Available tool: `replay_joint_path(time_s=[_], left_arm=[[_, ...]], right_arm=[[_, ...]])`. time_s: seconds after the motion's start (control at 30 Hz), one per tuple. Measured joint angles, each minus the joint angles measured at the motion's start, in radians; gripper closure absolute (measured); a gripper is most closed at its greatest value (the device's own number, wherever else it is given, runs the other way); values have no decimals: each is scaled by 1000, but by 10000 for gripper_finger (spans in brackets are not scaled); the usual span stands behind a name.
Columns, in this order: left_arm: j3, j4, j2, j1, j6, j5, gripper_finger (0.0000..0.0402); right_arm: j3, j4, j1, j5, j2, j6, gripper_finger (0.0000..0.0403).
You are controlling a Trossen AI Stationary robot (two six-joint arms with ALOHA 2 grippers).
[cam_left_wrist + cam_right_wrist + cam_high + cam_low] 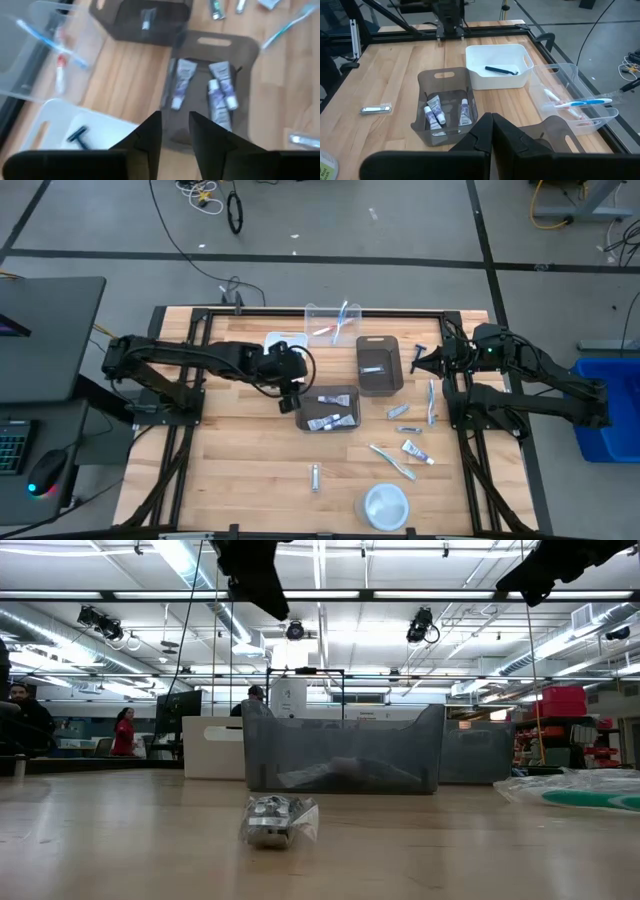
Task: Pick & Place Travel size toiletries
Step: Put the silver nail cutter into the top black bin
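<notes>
Hovering with nothing held — left claw (175,131), fingers a little apart, directly above the near rim of the grey bin (250,55), three small tubes (220,92) lying in it just ahead. Risking a clip on that rim if descending. Waiting off to the side — right claw (492,131), pressed together, empty.

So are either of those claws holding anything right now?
No. The left claw hangs empty over the dark grey bin, with a gap between its fingers; the right claw is shut on nothing.

White bin (497,65) holds black razor (501,70); grey bin (445,107), silvery tubes (436,111).
</notes>
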Motion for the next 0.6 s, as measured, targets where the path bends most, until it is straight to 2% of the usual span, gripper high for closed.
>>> replay_joint_path(time_s=[0.1,0.43,0.6], left_arm=[[0,-37,2,1,2,-13,316],[0,-114,4,-6,55,49,393],[0,-114,4,-6,97,62,388]], right_arm=[[0,0,0,0,0,0,389],[0,0,0,0,0,0,389],[0,0,0,0,0,0,389]])
